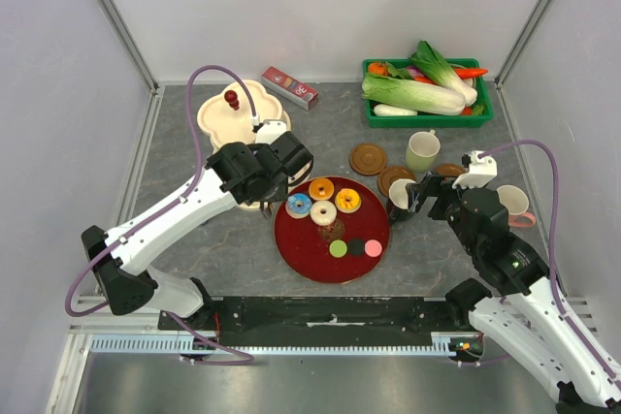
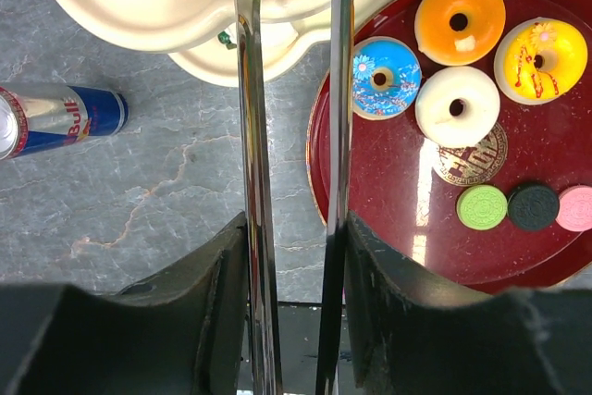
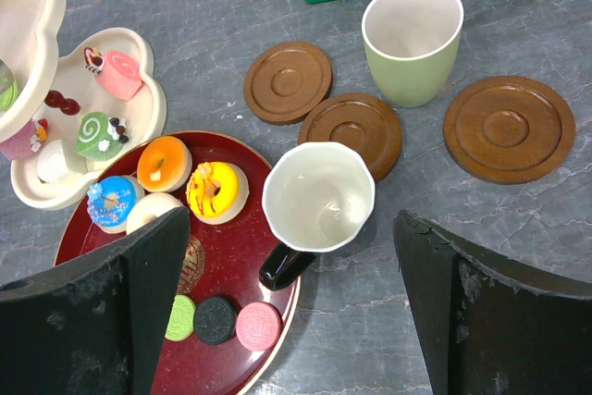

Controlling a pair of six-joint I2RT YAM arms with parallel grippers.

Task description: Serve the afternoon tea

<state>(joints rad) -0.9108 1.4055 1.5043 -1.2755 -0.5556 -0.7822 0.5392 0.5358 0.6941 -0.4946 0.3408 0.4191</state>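
Note:
A dark red tray [image 1: 291, 239] holds blue [image 2: 384, 78], orange [image 2: 460, 18], yellow [image 2: 540, 59] and white [image 2: 456, 105] donuts and green, black and pink round sweets [image 3: 257, 325]. My left gripper [image 2: 294, 228] holds metal tongs [image 2: 252, 90] that reach over the tray's left rim and the cream tiered stand [image 1: 218, 115]. My right gripper [image 3: 291, 219] is open, in the air near a black mug with a white inside [image 3: 319, 196] at the tray's right edge. A pale green mug [image 3: 412, 30] and three brown coasters [image 3: 288, 81] stand beyond it.
The stand carries pink [image 3: 120, 74] and green swirl cakes. A drink can [image 2: 55, 119] lies left of the tongs. A green crate [image 1: 427, 121] of vegetables is at the back right and a red box [image 1: 291, 87] at the back. A pinkish mug [image 1: 516, 206] stands by my right arm.

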